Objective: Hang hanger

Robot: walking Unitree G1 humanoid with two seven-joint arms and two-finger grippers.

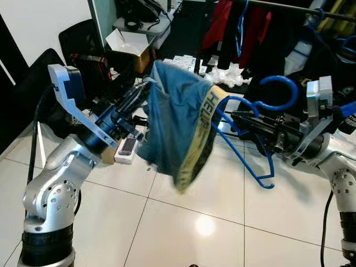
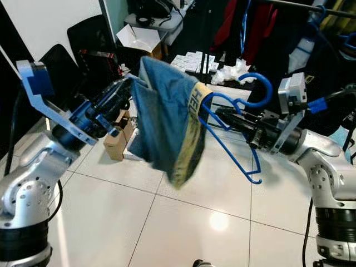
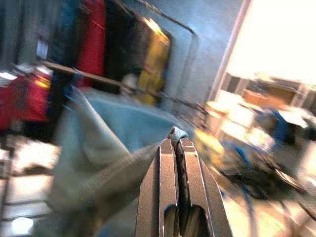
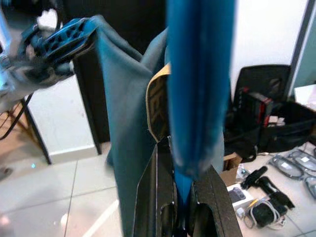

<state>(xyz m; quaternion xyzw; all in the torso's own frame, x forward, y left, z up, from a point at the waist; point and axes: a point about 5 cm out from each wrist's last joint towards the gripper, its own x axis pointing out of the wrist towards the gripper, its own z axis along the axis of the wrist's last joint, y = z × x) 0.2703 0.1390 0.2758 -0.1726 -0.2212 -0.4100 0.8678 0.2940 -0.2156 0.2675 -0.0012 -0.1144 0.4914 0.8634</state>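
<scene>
A blue plastic hanger (image 1: 253,139) is held out over the floor, its hook (image 1: 276,92) curling upward, with my right gripper (image 1: 240,119) shut on its neck. Teal shorts with a yellow waistband (image 1: 178,125) drape over one arm of the hanger. My left gripper (image 1: 143,89) is shut on the upper left edge of the shorts, pulling the cloth sideways. In the left wrist view the fingers (image 3: 176,148) pinch a fold of the teal fabric. In the right wrist view the blue hanger (image 4: 197,84) runs between the fingers with the shorts (image 4: 128,113) behind it.
A clothes rail (image 1: 311,10) with red, dark and blue garments stands at the back right. Cardboard boxes (image 2: 119,136), a black chair (image 1: 83,39) and loose clutter lie on the floor at the back. Shiny white tiles (image 1: 183,222) spread in front.
</scene>
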